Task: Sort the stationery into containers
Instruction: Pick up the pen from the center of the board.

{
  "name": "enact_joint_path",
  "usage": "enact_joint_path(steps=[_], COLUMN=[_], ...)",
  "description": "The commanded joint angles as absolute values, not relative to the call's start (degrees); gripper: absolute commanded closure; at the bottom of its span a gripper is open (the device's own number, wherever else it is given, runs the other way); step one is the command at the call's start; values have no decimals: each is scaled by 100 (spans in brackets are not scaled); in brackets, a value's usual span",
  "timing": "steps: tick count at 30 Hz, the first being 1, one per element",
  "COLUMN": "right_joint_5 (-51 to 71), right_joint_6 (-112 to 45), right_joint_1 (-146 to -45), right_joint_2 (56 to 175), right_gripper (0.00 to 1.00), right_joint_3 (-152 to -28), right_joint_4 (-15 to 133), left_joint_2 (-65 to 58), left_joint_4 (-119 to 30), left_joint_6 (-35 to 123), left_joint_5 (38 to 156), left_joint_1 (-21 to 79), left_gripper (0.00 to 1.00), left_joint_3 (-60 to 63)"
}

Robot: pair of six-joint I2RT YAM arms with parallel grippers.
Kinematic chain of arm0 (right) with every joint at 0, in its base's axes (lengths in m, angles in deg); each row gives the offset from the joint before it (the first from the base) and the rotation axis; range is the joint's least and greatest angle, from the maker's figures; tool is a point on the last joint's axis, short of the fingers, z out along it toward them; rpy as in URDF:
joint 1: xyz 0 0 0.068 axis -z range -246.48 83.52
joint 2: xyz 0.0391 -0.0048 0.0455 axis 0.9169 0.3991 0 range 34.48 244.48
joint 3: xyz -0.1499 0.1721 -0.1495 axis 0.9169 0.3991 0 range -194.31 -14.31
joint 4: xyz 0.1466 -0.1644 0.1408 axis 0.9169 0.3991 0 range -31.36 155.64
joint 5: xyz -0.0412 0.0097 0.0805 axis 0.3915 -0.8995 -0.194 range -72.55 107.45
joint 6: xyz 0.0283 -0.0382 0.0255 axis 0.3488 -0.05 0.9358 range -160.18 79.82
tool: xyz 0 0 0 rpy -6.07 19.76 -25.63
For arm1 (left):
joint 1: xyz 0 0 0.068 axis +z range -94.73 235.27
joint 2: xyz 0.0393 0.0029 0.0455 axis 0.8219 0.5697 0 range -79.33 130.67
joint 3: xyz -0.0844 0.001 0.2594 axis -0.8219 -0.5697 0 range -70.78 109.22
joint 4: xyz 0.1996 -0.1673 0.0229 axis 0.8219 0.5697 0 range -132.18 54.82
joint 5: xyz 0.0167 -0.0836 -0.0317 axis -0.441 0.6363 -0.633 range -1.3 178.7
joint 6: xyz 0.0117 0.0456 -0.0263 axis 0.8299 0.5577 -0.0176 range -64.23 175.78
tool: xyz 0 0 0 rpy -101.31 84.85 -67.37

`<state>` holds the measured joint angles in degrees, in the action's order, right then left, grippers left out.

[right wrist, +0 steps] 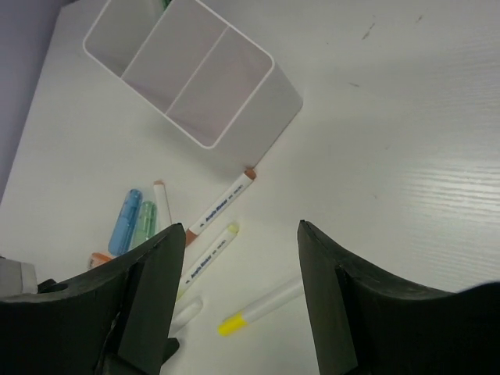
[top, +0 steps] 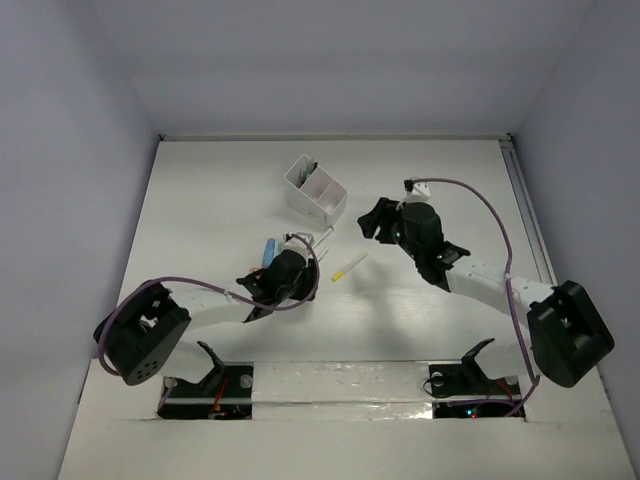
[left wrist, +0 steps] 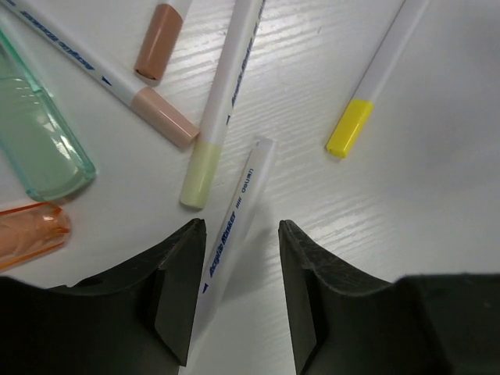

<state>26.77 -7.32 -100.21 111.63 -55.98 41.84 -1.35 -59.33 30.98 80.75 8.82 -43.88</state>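
Stationery lies loose on the table: a white marker runs between my left gripper's open jaws, close to the left finger, with a gap on its other side. Around it lie a pale-yellow-tipped marker, a brown-tipped marker, a yellow-capped pen, a green chunky piece and an orange one. The white three-compartment container stands beyond them, something dark in its far compartment. My right gripper hangs open and empty above the pens, to the right of the container.
A blue chunky piece lies beside the green one at the left of the pile. Grey walls close in the white table on three sides. A purple cable loops over the right arm.
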Motion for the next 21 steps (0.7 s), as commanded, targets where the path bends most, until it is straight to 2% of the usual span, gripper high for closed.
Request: enact_joint_path(steps=[1,6,9,15,19,21], right_joint_5=[2712,2765,2817,2993,3072,3125], right_joint_6=[-714,-652,-652,-608,-652,-670], right_joint_1=[-10023,-10023,-10023,-10023,-10023,-10023], right_joint_2=[10999,10858,10709,10375,10102,10049], right_gripper=[35,37,37,38,38,38], right_joint_3=[-5272,-5078,-5087,-4999,-4964,-4973], right_joint_4=[4141,4255,4457,4738,4835,4897], left_joint_2=[29,355,548,856,1084,1146], left_joint_4=[-6082,-5959,-5871,-5502,-5230,-5159], left_joint_6=[3231,3187,3134,3002,2871,2827], left_joint_5=[8158,8000,7991,7683,7455,7315], left_joint_1=[816,764,711,474,324,193], left_gripper=[61,64,72,80,79,72], left_joint_3=[-4090,-3984,-3949,-3712,-3580,-3527])
